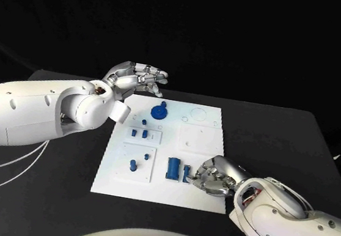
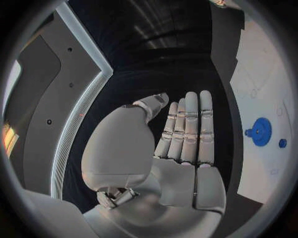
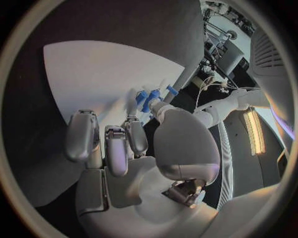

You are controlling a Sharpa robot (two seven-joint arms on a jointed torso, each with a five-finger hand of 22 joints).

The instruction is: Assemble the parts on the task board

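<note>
**Right hand at the right edge of the board, left hand lifted off it**

Black table (image 1: 292, 139) carries the white task board (image 1: 196, 200) at its middle. On the board lie blue parts: a round disc with a knob (image 1: 159, 112) near the far edge, three small pegs (image 1: 139, 132) below it, another peg (image 1: 134, 164) on the near left panel, and an upright block (image 1: 173, 167) on the near side.

At the far left corner of the board, the left hand (image 1: 132, 79) hovers above the table, its fingers (image 2: 189, 126) straight, side by side and holding nothing.

Just right of the block, the right hand (image 1: 214, 176) hovers over the board, fingers curled inward beside a small blue piece (image 1: 187, 171). From the wrist, its fingertips (image 3: 136, 136) sit close to the blue parts (image 3: 149, 99); whether it actually grasps one cannot be told.
</note>
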